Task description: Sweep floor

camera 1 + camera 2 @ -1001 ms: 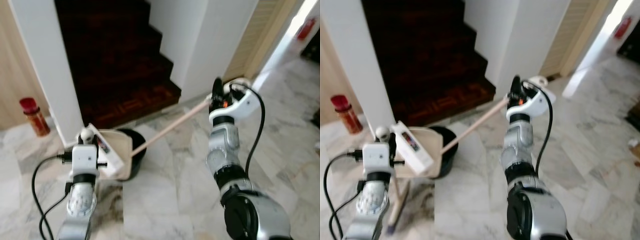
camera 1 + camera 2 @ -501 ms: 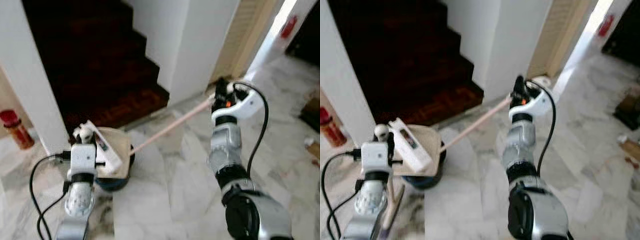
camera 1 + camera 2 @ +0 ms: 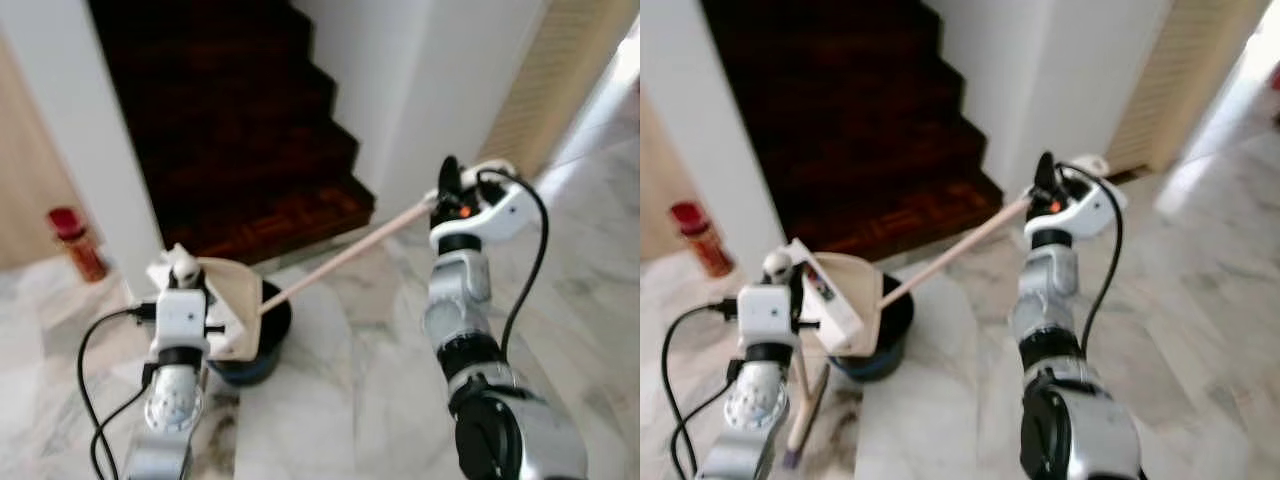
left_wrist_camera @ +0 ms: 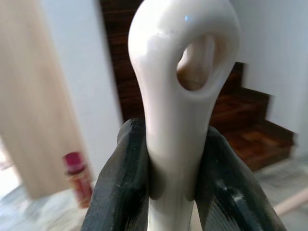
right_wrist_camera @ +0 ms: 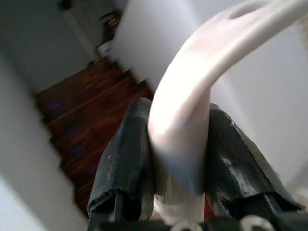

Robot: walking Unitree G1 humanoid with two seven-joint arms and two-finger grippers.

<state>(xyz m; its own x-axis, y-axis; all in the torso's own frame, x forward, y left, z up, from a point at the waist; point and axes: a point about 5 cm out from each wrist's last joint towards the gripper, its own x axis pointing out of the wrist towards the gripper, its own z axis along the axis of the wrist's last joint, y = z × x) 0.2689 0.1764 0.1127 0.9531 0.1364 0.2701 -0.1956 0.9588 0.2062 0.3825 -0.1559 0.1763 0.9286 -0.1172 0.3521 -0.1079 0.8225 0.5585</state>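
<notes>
Broom and dustpan both in hand at the foot of the stairs

Grip was the whole story at this moment; the left tool [image 4: 171, 192] was closed on the cream handle of the broom [image 3: 845, 300], its black fingers [image 4: 122, 178] pressed against either side of the stem just below the hanging loop, which let the broom hang upright beside the robot rather than lie on the floor. The right tool [image 5: 178, 159] was likewise clamped on the curved cream end of the dustpan handle [image 3: 345, 255]; that pale stick ran down and across from the raised right arm toward the cream pan, which was held up just beside the dark bucket, seemingly touching or close to it.

Holding the stick at its far end probably gave the longest reach. The pair stood just in front of the dark wooden stairs [image 3: 260, 190], between white walls; a red bottle [image 3: 78, 243] stood well apart by the left wall. No dirt could be made out on the blurred floor; some sweeping looked already done, in my judgement.
</notes>
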